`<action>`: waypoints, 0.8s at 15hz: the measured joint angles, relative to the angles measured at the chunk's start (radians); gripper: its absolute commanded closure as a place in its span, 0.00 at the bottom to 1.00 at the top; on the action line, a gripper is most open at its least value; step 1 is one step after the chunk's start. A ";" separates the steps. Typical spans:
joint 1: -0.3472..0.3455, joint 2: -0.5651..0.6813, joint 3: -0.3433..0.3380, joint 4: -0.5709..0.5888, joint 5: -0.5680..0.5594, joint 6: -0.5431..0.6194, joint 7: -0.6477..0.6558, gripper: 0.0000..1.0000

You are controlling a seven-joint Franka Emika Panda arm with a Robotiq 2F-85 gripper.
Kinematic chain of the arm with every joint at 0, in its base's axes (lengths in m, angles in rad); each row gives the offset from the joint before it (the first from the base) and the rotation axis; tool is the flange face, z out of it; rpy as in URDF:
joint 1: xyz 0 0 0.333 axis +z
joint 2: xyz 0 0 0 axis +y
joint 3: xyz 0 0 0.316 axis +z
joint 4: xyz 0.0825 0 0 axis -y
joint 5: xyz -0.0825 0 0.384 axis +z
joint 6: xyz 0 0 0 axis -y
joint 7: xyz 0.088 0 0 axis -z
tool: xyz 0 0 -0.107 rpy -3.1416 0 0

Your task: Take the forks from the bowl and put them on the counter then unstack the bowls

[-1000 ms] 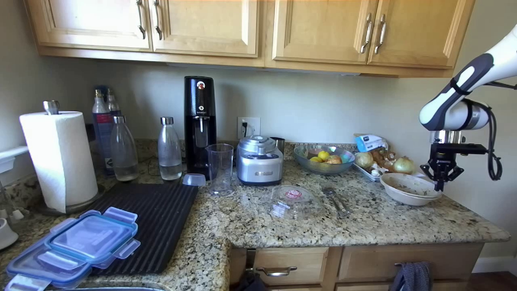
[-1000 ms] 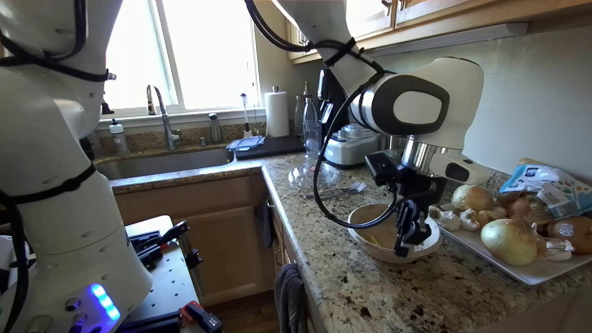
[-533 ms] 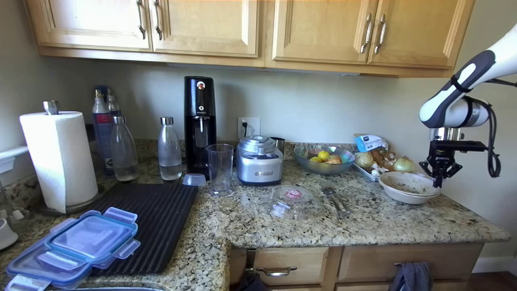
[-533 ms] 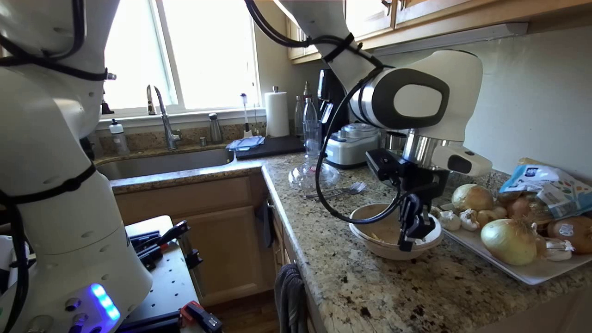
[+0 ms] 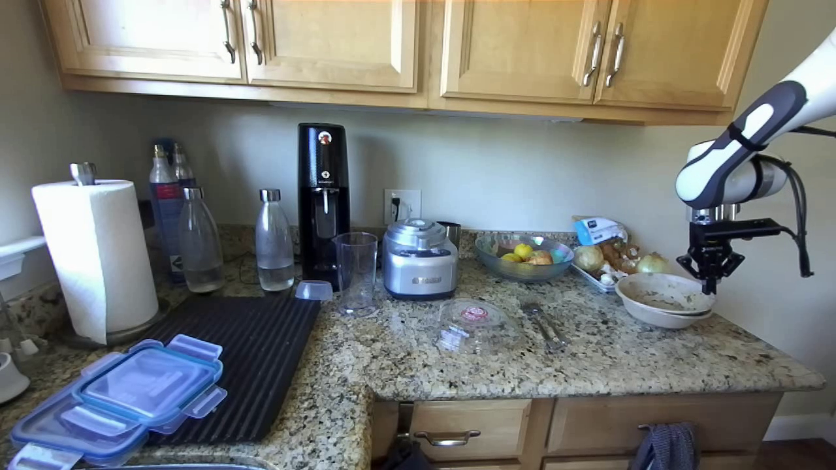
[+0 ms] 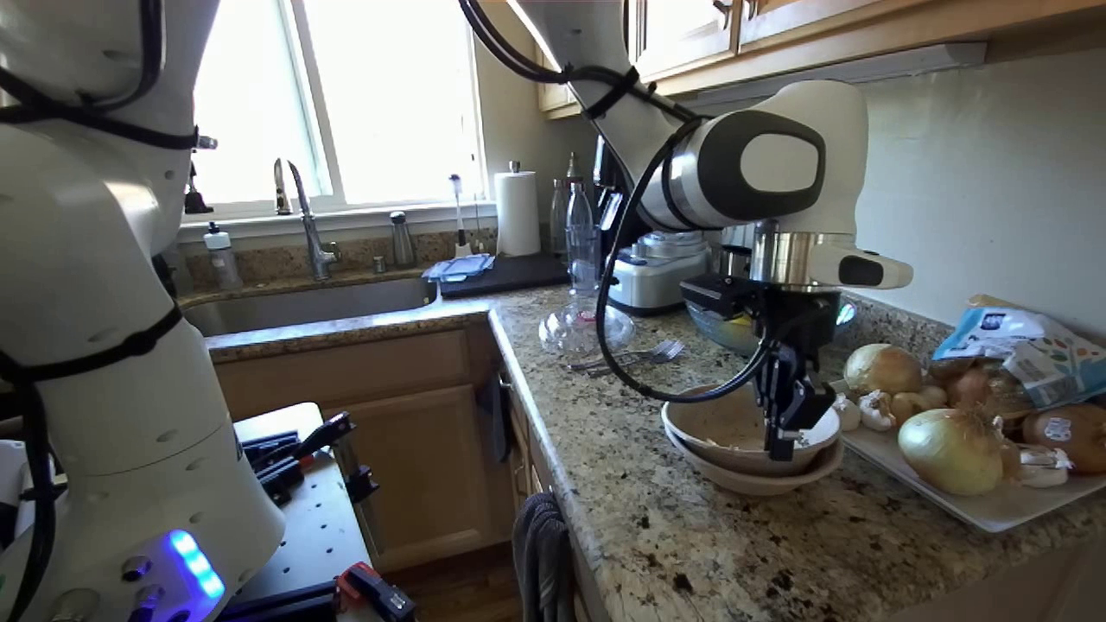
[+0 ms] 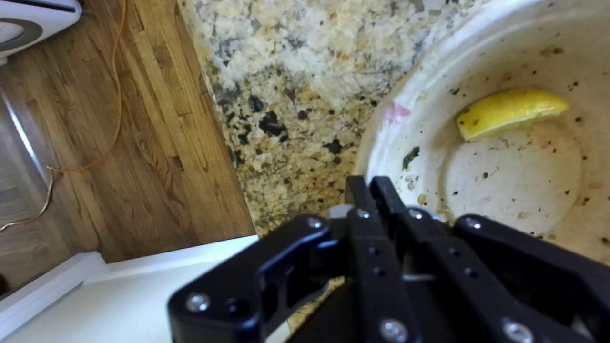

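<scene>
The forks (image 5: pixel 547 326) lie on the granite counter (image 5: pixel 588 369); they also show in an exterior view (image 6: pixel 639 356). My gripper (image 7: pixel 366 183) is shut on the near rim of the upper off-white bowl (image 7: pixel 514 176). The gripper shows in both exterior views (image 5: pixel 709 286) (image 6: pixel 782 445). The upper bowl (image 6: pixel 713 423) is raised and tilted over the lower bowl (image 6: pixel 752 484), with a gap between their rims. I cannot tell whether they still touch. The upper bowl holds a lemon wedge (image 7: pixel 510 112) and food specks. The lower bowl's inside is hidden.
A white tray (image 6: pixel 942 501) with onions and garlic stands close beside the bowls. A clear fruit bowl (image 5: pixel 503 269) stands at the back by the food processor (image 5: pixel 420 264). A clear plastic lid (image 5: pixel 477 326) lies near the forks. The counter edge is close to the bowls.
My gripper has risen with the upper bowl's rim in it. The bowls were nested closely before; now a gap shows between them. The lower bowl has shifted slightly. The forks have not moved.
</scene>
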State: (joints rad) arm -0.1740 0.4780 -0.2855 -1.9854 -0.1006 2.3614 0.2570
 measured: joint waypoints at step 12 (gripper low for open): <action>0.008 -0.070 -0.004 0.001 0.014 0.000 -0.008 0.94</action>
State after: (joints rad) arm -0.1662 0.4077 -0.2893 -1.9844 -0.0867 2.3616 0.2489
